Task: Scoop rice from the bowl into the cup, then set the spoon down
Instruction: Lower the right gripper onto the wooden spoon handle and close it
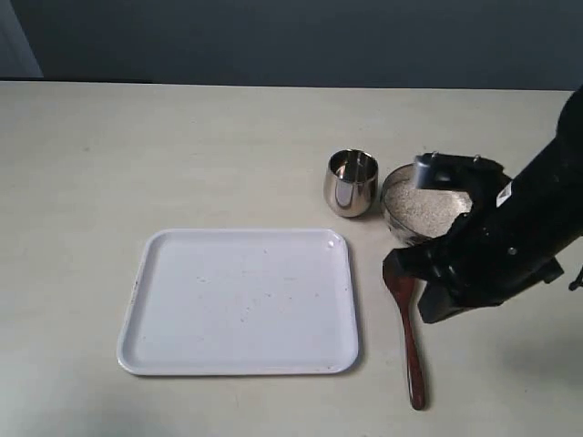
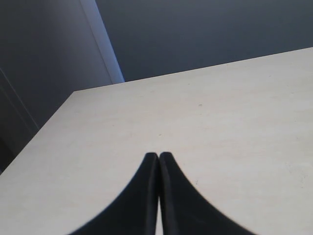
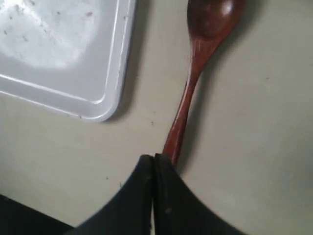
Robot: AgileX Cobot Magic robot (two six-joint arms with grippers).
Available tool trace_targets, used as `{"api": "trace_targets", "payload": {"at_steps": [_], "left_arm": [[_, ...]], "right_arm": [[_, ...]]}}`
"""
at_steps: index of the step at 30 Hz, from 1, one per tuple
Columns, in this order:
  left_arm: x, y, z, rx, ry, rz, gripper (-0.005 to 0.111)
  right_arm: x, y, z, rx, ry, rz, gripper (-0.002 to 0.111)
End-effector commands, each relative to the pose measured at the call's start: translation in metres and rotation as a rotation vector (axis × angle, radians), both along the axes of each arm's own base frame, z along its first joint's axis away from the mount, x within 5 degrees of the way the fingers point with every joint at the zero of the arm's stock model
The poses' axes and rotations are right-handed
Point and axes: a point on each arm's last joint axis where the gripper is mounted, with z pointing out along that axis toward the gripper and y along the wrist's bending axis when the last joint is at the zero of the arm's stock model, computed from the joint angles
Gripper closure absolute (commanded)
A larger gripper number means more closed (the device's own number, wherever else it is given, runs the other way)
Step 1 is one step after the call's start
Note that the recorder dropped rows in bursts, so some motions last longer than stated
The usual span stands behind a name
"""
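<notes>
Hovering my right gripper (image 3: 154, 161), pressed together, over the spoon (image 1: 410, 341).
It lies flat, lower right; I can't tell whether the cup (image 1: 351, 182) is filled.

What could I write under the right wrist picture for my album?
Shut right gripper above the handle of the wooden spoon, which lies on the table beside the white tray.

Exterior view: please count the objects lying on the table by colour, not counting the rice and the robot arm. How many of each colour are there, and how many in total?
Shiny steel: 2, the cup and the bowl
Dark reddish-brown: 1, the spoon
White: 1, the tray
Total: 4
</notes>
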Motion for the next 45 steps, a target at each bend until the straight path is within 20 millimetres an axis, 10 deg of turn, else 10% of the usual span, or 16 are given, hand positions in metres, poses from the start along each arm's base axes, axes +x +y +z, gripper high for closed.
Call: {"api": "trace_targets", "payload": {"at_steps": [1, 11, 28, 45], "left_arm": [[0.000, 0.000, 0.002, -0.010, -0.018, -0.004, 0.106], [0.000, 0.000, 0.002, -0.010, -0.018, -0.004, 0.106], [0.000, 0.000, 0.002, -0.010, -0.018, -0.004, 0.106], [0.000, 0.000, 0.002, -0.010, -0.018, -0.004, 0.106]], "right_arm": [[-0.002, 0.008, -0.014, -0.028, 0.037, 0.027, 0.109], [-0.004, 0.014, -0.023, -0.040, 0.092, 0.006, 0.056], [0.005, 0.018, -0.074, -0.143, 0.205, -0.020, 0.073], [0.007, 0.019, -0.094, -0.182, 0.251, -0.025, 0.067]]}}
